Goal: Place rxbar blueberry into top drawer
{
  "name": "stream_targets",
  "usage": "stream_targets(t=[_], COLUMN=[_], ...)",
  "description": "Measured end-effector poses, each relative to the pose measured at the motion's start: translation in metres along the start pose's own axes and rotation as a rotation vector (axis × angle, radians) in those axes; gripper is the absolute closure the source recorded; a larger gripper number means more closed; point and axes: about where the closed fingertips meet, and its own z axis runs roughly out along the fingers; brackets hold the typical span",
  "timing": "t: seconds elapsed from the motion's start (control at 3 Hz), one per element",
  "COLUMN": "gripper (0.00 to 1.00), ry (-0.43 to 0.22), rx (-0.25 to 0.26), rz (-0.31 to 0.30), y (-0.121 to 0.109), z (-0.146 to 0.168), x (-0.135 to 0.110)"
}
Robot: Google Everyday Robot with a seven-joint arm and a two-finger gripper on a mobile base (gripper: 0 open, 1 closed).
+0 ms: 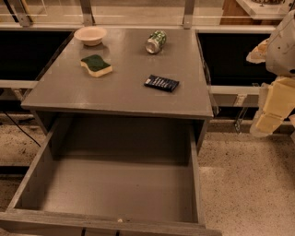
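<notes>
Top drawer (115,184) stands open; the rxbar blueberry (161,83) lies flat on the surface (69,92), so the tool (272,110), well right, its grip open, may skid off it.

Place: office or lab hall, I judge.
Floor (249,184): speckled stone.
Back: glass rail (133,11) on metal posts (187,14).
Table (120,92): plain grey, drawer (115,184) open.
My gripper (267,122): far right, off the table.
</notes>
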Motion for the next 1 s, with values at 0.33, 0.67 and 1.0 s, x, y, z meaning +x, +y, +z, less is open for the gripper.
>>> stream_targets(t=[0.33, 0.67, 1.0], gripper=[0.0, 0.0, 0.0], ry=[0.0, -0.031, -0.091], rx=[0.0, 0.021, 0.052], rz=[0.0, -0.005, -0.036], y=[0.0, -0.008, -0.039], z=[0.0, 0.003, 0.022], x=[0.0, -0.014, -0.061])
